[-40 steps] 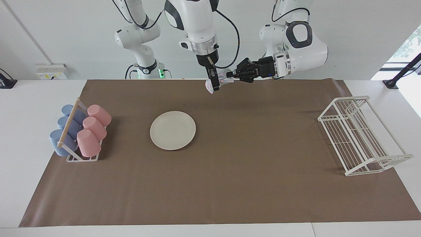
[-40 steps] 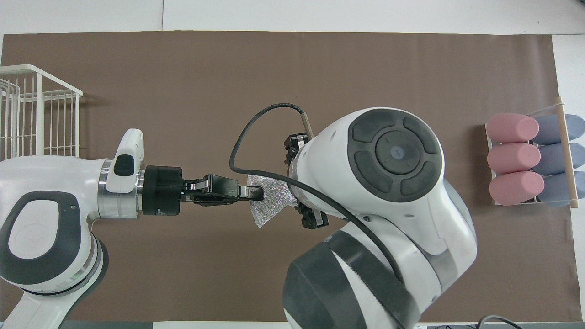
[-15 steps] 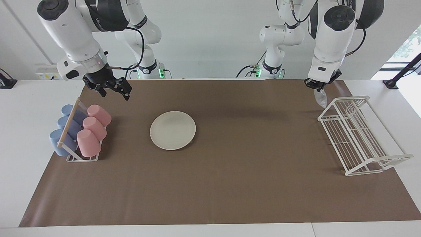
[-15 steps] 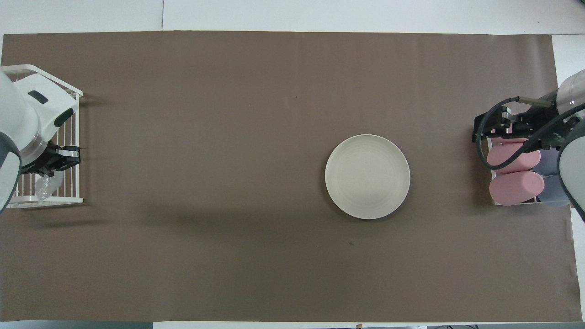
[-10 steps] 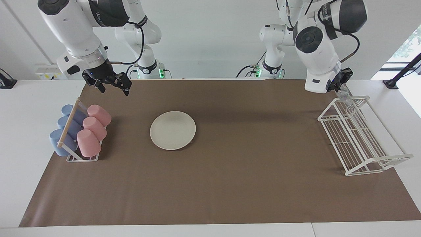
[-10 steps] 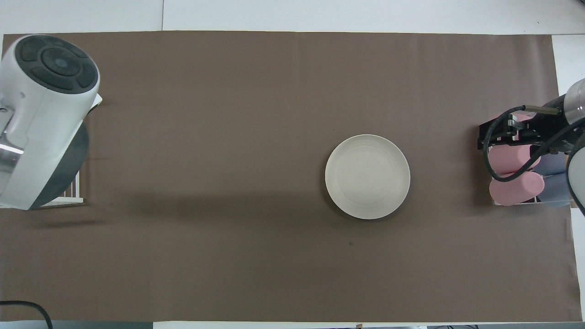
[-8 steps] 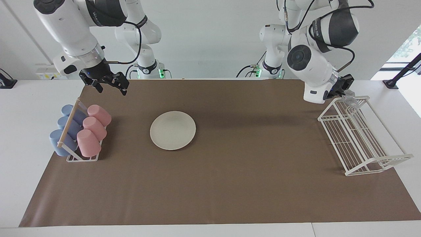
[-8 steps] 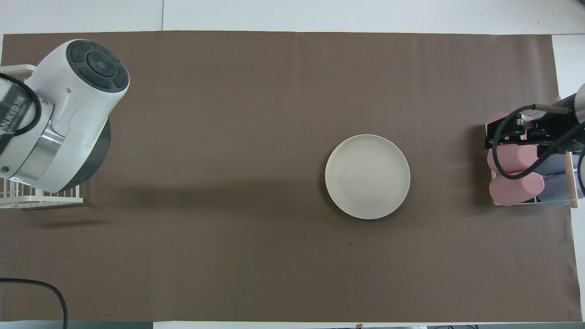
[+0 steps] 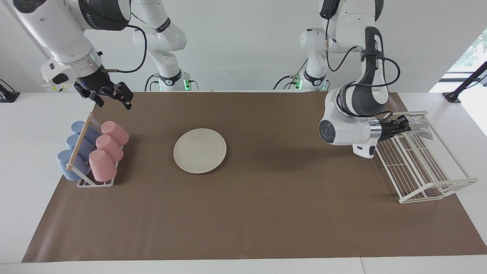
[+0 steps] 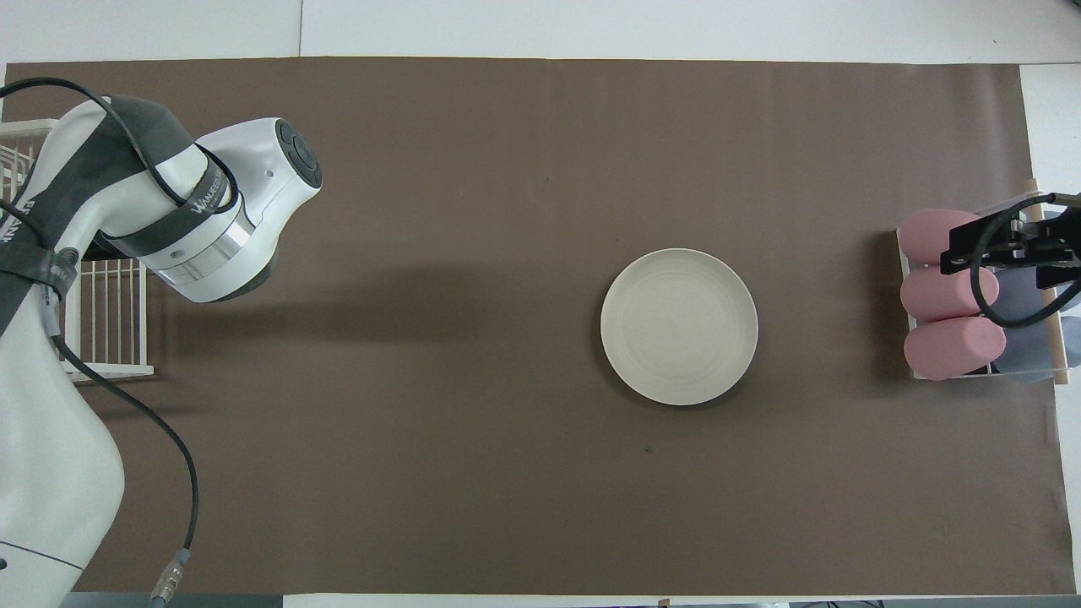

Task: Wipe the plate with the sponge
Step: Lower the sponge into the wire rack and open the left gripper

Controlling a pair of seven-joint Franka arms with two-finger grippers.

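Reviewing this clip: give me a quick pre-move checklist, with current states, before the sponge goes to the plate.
1. Sponge gripped by left gripper: ok.
2. Sponge over the plate: not ok, it is over the white wire rack.
3. Plate flat on the brown mat, nothing on it: ok.
4. Right gripper off the plate: ok, open in the air near the cup rack.
5. Plate surface clean: no dirt visible.

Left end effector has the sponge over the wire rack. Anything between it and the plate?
Nothing visible. The left end effector holds the sponge over the wire rack; only bare brown mat lies from there to the plate. The right end effector waits near the cup rack.
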